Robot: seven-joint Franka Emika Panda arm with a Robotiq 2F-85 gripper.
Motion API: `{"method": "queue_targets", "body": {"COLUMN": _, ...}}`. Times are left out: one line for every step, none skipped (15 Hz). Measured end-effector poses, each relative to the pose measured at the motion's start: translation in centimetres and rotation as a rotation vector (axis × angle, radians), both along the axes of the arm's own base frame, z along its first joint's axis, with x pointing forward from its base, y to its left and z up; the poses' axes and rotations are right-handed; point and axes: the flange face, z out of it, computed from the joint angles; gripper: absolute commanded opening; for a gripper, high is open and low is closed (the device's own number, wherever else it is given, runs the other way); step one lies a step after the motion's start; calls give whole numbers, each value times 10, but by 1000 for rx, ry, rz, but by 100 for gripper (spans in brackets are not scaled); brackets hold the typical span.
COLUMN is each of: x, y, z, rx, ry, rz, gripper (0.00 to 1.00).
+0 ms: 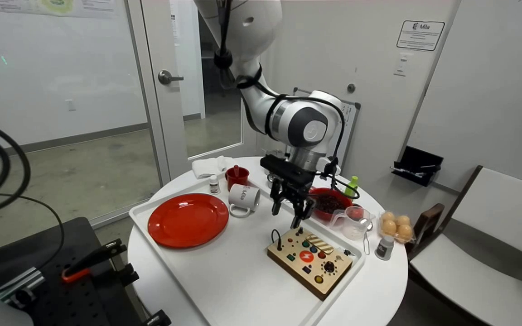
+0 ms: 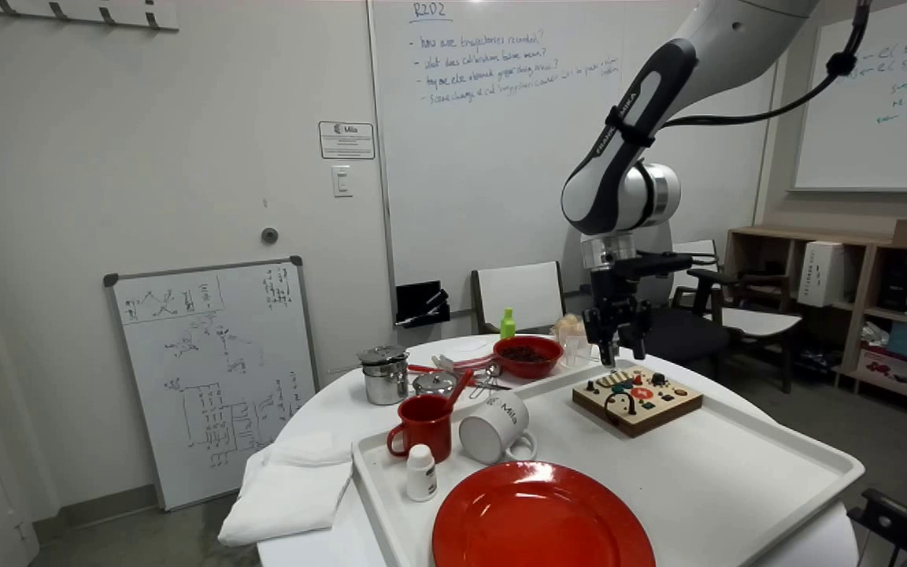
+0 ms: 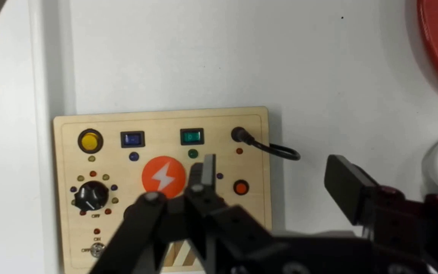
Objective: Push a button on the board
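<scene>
Since the gripper (image 1: 285, 218) hangs by the board (image 1: 310, 261) with its fingers (image 3: 346, 188) spread and nothing held between them, the push does not look done: no contact can be made out. As I judge it, lining up a finger, pressing and backing off are all left. The board lies on the white tray (image 1: 234, 276), with the red plate (image 1: 188, 221) between nine and ten o'clock from it in an exterior view. Only the wrist view makes the board's face easy to read: from the lightning disc (image 3: 164, 176), a yellow button (image 3: 89, 141) sits at ten o'clock and a red-orange button (image 3: 241, 187) at three; which is meant, I cannot tell. That view hides the board's six o'clock part behind the gripper. Both exterior views show the fingers at about eleven o'clock from the board's middle, though the gap beneath them is hard to judge.
</scene>
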Motion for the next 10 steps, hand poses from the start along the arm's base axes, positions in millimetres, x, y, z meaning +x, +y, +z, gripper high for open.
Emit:
{"method": "queue_targets", "body": {"x": 1, "y": -1, "z": -4, "rx": 0, "ry": -1, "rz": -2, "gripper": 37}}
{"method": "queue_targets", "body": {"x": 1, "y": -1, "z": -9, "rx": 0, "ry": 0, "rz": -4, "gripper": 31}}
{"method": "queue_targets", "body": {"x": 2, "y": -2, "z": -12, "rx": 1, "ry": 1, "rz": -5, "gripper": 22}}
{"method": "queue_targets", "body": {"x": 3, "y": -2, "z": -15, "rx": 1, "ry": 2, "rz": -6, "gripper": 15}}
{"method": "queue_targets", "body": {"x": 4, "y": -2, "z": -18, "rx": 2, "ry": 3, "rz": -7, "gripper": 6}}
{"method": "queue_targets", "body": {"x": 5, "y": -2, "z": -20, "rx": 2, "ry": 2, "rz": -7, "gripper": 25}}
{"method": "queue_targets", "body": {"x": 5, "y": -3, "z": -21, "rx": 2, "ry": 3, "rz": -8, "gripper": 18}}
{"method": "queue_targets", "body": {"x": 5, "y": -3, "z": -22, "rx": 1, "ry": 5, "rz": -8, "gripper": 9}}
{"method": "queue_targets", "body": {"x": 5, "y": -3, "z": -22, "rx": 1, "ry": 4, "rz": -8, "gripper": 7}}
{"method": "queue_targets", "body": {"x": 5, "y": -3, "z": -22, "rx": 1, "ry": 5, "rz": -8, "gripper": 7}}
